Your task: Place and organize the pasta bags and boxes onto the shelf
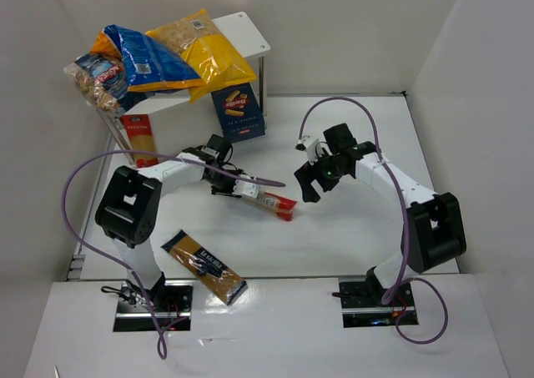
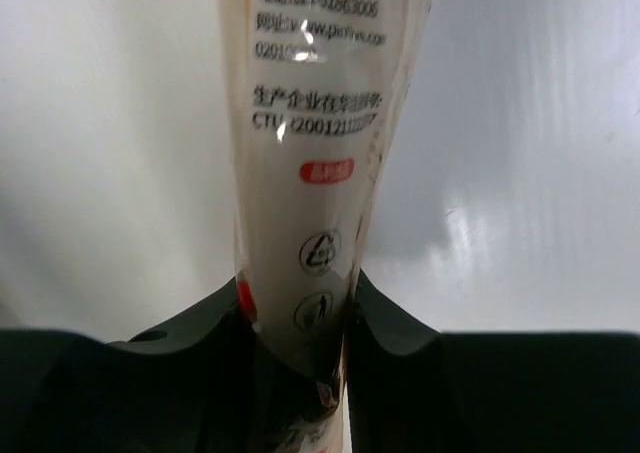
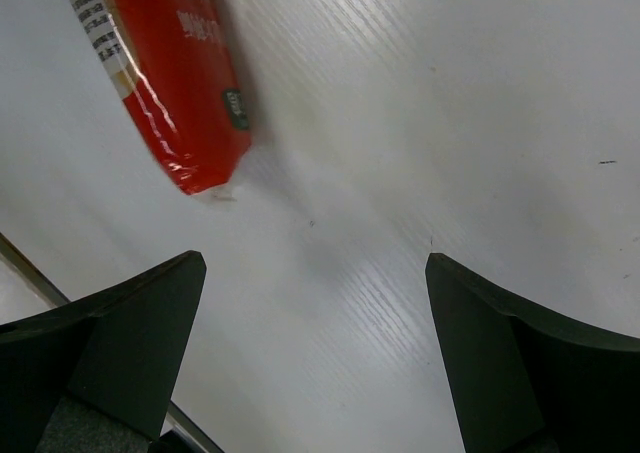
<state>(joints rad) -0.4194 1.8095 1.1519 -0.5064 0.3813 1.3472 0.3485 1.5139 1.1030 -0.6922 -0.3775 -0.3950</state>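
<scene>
My left gripper [image 1: 235, 186] is shut on a red-edged spaghetti packet [image 1: 271, 201], which reaches right over the table; the wrist view shows its clear printed film [image 2: 315, 153] pinched between the fingers [image 2: 400, 333]. My right gripper [image 1: 315, 176] is open and empty above the table, right of the packet's red end [image 3: 175, 83]. The white shelf [image 1: 246, 29] carries a yellow bag [image 1: 209, 52], a blue bag [image 1: 146, 57] and a clear pasta bag [image 1: 96, 78] on top. A dark blue pasta box [image 1: 238, 111] stands under it.
A dark-labelled clear spaghetti packet [image 1: 203, 266] lies near the left arm's base. A red and yellow packet [image 1: 140, 140] stands at the shelf's left leg. White walls close the table on three sides.
</scene>
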